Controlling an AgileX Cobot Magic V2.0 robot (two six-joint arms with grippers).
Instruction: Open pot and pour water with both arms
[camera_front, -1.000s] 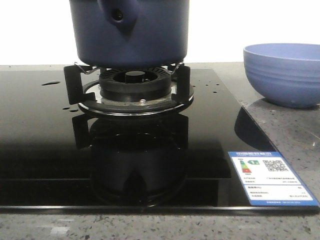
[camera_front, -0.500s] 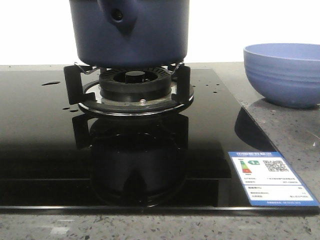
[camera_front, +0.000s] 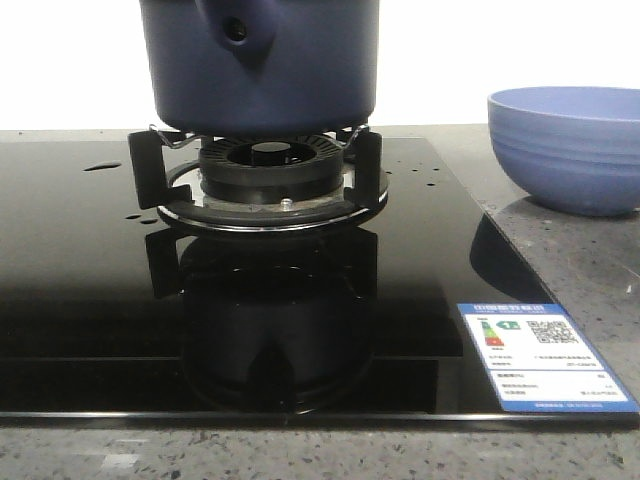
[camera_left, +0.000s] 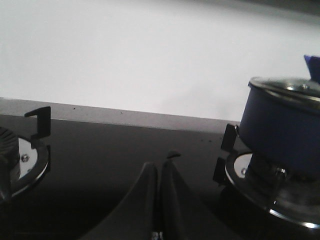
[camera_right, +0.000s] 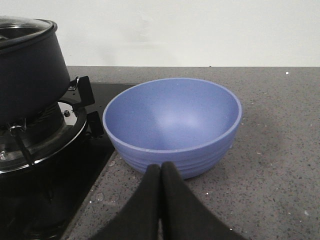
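The dark navy pot (camera_front: 260, 65) stands on the gas burner (camera_front: 268, 170), its handle stub with a round hole facing the camera. It also shows in the left wrist view (camera_left: 282, 125) with a glass lid (camera_left: 287, 86) on it, and in the right wrist view (camera_right: 27, 70), lid on. My left gripper (camera_left: 159, 167) is shut and empty, low over the black stove glass, to the left of the pot. My right gripper (camera_right: 161, 169) is shut and empty, just in front of the light blue ribbed bowl (camera_right: 172, 125). Neither gripper shows in the front view.
The black glass cooktop (camera_front: 80, 260) carries water drops and an energy label (camera_front: 540, 350). The blue bowl (camera_front: 565, 145) sits on the grey stone counter (camera_front: 590, 260) right of the stove. A second burner (camera_left: 20, 155) lies left of my left gripper.
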